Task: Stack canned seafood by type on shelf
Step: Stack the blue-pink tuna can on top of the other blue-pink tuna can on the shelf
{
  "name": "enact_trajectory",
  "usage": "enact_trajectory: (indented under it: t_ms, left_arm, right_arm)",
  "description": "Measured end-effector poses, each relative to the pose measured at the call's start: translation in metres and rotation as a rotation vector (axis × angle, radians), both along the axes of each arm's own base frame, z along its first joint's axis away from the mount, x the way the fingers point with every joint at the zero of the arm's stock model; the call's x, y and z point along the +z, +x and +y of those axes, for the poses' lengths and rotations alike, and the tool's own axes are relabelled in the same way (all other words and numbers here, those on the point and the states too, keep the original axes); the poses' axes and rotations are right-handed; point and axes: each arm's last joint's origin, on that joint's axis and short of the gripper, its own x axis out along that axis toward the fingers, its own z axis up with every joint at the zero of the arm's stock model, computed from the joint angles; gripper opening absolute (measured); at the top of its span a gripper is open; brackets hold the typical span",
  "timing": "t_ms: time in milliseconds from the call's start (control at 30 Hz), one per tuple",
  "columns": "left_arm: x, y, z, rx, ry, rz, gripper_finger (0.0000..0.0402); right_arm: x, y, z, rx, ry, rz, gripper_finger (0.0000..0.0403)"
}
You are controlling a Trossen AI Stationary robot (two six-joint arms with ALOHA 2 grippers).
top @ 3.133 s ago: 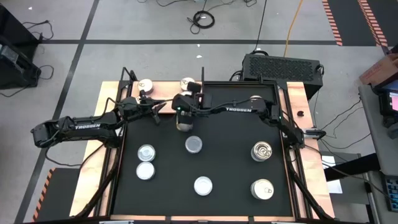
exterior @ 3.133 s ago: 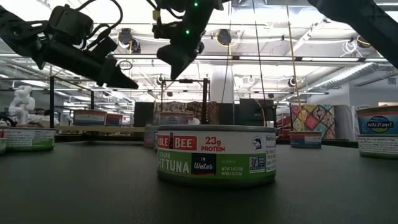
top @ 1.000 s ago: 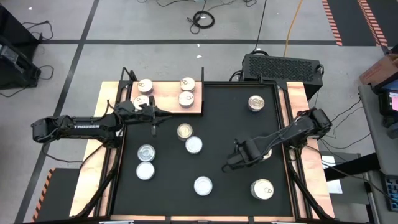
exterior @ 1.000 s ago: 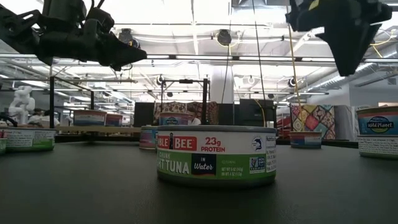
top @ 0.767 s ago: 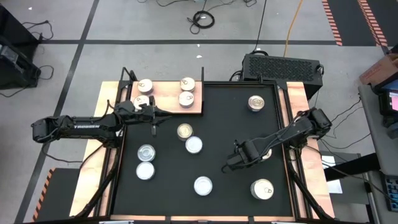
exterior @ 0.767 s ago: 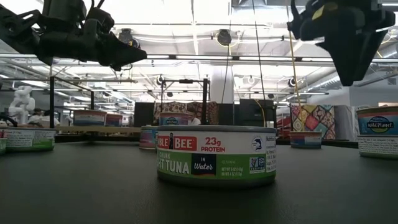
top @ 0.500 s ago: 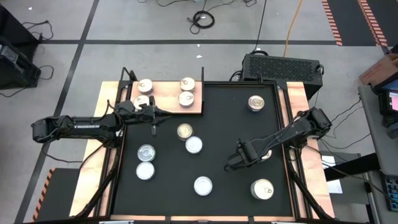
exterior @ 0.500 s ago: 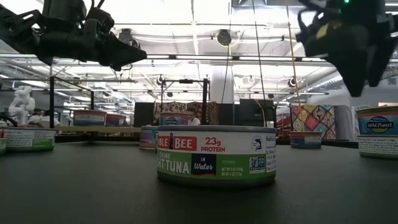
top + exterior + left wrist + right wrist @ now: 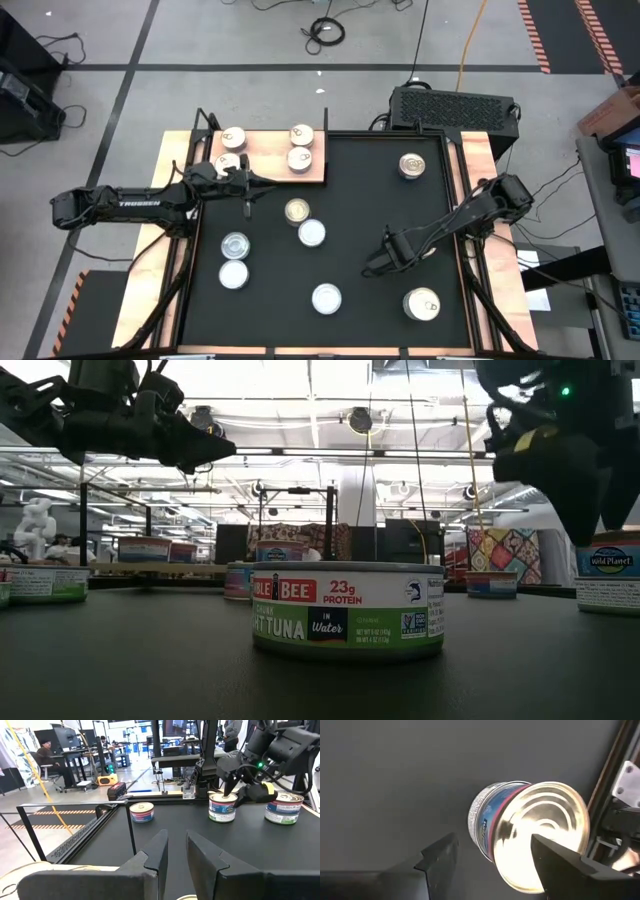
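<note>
The shelf (image 9: 268,150), a light wooden board, lies at the mat's far left with several tins standing on it, among them one (image 9: 300,157). More canned seafood stands on the black mat (image 9: 350,200). My right gripper (image 9: 494,840) is open and points down over a blue-labelled tin (image 9: 485,827) near the mat's right edge. In the high view my right arm hides most of that tin (image 9: 430,250). My left gripper (image 9: 248,200) hovers at the shelf's near edge, its fingers (image 9: 157,852) a narrow gap apart with nothing between them. My right gripper comes at the blue-labelled tin's lid (image 9: 555,820) from above, one finger (image 9: 555,862) over the lid and the other beside the tin's wall. The tin stands upright on another tin. Whether a fingertip touches it I cannot tell.
Other tins stand on the mat: two at the middle (image 9: 297,211), (image 9: 312,233), two at the left (image 9: 235,246), (image 9: 233,274), one near the front (image 9: 326,297), a stack of two front right (image 9: 421,304), one far right (image 9: 411,165). Metal rails (image 9: 625,785) edge the mat.
My right gripper has moved toward the table's right edge and down, closing on the blue-labelled tin.
</note>
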Motion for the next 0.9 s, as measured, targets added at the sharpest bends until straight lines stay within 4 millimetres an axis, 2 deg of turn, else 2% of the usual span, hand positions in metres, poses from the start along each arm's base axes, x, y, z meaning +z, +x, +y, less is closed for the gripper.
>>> enact_trajectory:
  t_ms: [200, 667, 900]
  left_arm:
    - [0.000, 0.000, 0.000, 0.000, 0.000, 0.000, 0.0072]
    - [0.000, 0.000, 0.000, 0.000, 0.000, 0.000, 0.0072]
    - [0.000, 0.000, 0.000, 0.000, 0.000, 0.000, 0.0072]
  right_arm:
    - [-0.010, -0.006, -0.003, -0.017, -0.019, 0.027, 0.0233]
    - [-0.015, -0.006, -0.003, -0.018, -0.019, 0.009, 0.0200]
    - [-0.015, -0.006, -0.003, -0.003, -0.028, 0.011, 0.0159]
